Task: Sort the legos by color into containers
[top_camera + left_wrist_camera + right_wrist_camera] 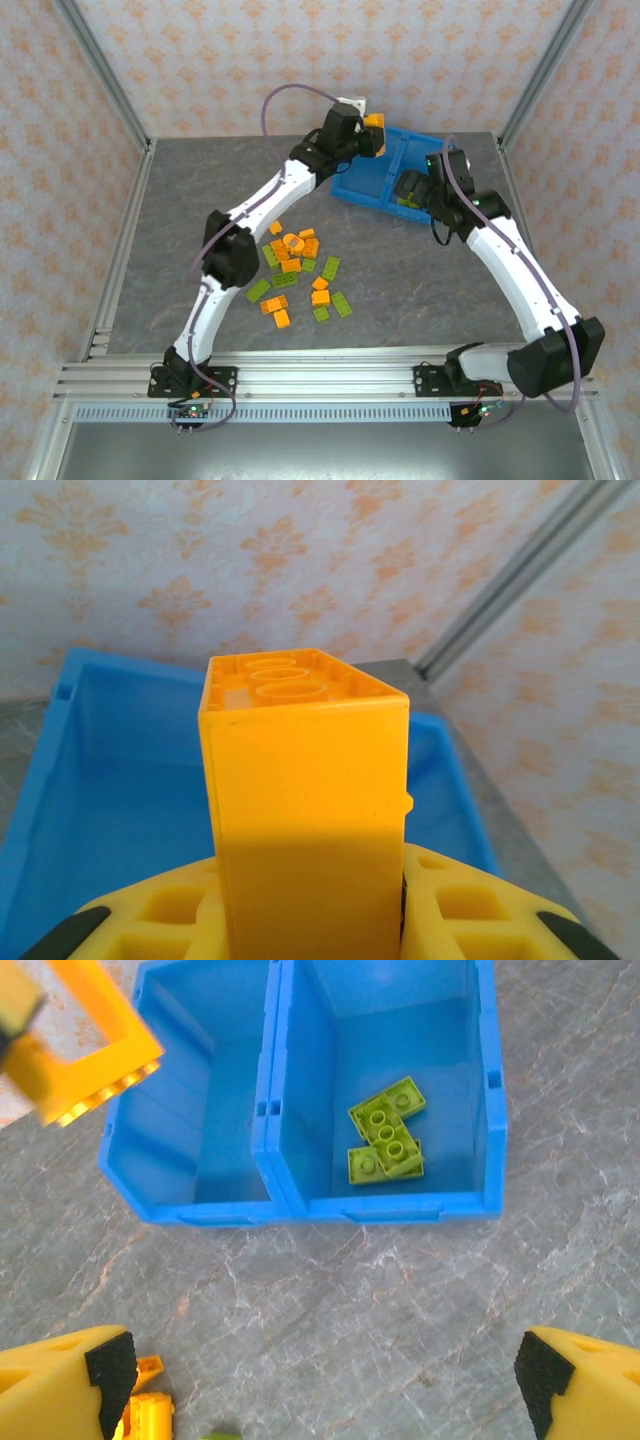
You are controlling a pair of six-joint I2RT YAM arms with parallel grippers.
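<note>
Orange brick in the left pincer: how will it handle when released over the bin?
Likely rigid: the orange brick shows crisp edges while clamped. Probably light, since its underside is hollow. Smooth glossy faces may slip, and it could bounce in the blue bin.

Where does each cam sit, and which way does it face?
Top external: above and behind the bases, looking down on the table; left arm and right arm show whole, plus the lego pile.
Left wrist: on the left arm, looking along its jaws, shut on an orange brick, toward the bin.
Right wrist: on the right arm, looking down into the bin at green legos; its open jaws at the bottom corners.
Shared: all three show bin and brick.
</note>
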